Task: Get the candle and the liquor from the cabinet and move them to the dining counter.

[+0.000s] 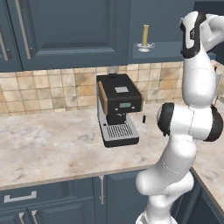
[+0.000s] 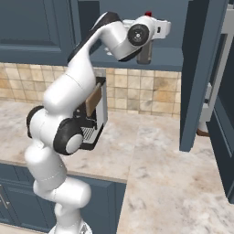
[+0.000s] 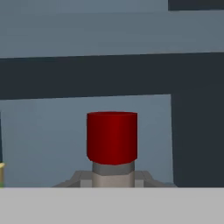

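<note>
The liquor (image 2: 145, 54), a dark bottle with a red cap (image 3: 112, 138), stands on the shelf of the open blue cabinet (image 2: 170, 54). My gripper (image 2: 147, 36) is at the bottle's upper body, and the white hand covers its middle. The fingertips are hidden, so its hold is unclear. In the hand view the cap sits close and centred above the grey neck (image 3: 113, 174). To the bottle's left on the same shelf stands the yellow candle (image 1: 145, 36) in its silvery holder, and a sliver of the candle (image 3: 1, 173) shows at the hand view's edge. The dining counter is out of view.
A black coffee machine (image 1: 118, 109) stands on the tile-backed counter (image 1: 48, 140) below the cabinet. The opened cabinet door (image 2: 201, 68) hangs out to the right of the hand. The closed doors with silver bar handles (image 1: 24, 26) lie to the left.
</note>
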Tool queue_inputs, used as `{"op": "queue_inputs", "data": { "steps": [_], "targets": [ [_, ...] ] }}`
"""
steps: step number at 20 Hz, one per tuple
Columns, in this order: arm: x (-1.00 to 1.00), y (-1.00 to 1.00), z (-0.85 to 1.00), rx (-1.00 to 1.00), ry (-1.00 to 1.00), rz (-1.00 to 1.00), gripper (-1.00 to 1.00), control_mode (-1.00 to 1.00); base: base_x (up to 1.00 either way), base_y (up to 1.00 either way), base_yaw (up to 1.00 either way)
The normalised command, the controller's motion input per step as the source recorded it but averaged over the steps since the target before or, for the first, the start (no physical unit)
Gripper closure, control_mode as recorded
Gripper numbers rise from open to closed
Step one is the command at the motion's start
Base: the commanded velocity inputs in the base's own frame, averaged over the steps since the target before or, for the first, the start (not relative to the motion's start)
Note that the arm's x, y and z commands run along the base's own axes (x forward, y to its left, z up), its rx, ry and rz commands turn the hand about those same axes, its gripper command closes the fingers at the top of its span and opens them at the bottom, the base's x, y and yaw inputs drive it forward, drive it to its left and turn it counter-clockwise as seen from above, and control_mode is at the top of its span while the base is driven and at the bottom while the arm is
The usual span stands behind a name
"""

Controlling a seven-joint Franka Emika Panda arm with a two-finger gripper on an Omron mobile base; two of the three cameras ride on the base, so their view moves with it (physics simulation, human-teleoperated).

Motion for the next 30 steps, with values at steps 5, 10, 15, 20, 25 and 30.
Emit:
{"op": "queue_inputs", "data": {
  "steps": [5, 10, 15, 20, 25, 30],
  "targets": [
    [-0.76, 0.57, 0.08, -0.01, 0.00, 0.00, 1.00, -1.00, 0.00, 0.00, 0.00],
    [-0.80, 0.75, 0.02, -0.06, 0.06, 0.06, 1.00, -1.00, 0.00, 0.00, 0.00],
    [-0.87, 0.51, 0.02, -0.01, 0.04, 0.11, 1.00, -1.00, 0.00, 0.00, 0.00],
    [-0.92, 0.47, 0.00, 0.00, 0.02, 0.12, 1.00, -1.00, 0.00, 0.00, 0.00],
    [-0.90, 0.48, 0.00, 0.00, 0.01, 0.13, 1.00, -1.00, 0.00, 0.00, 0.00],
    [-0.83, 0.57, -0.07, 0.00, 0.02, 0.14, 1.00, -1.00, 0.00, 0.00, 0.00]
  ]
}}
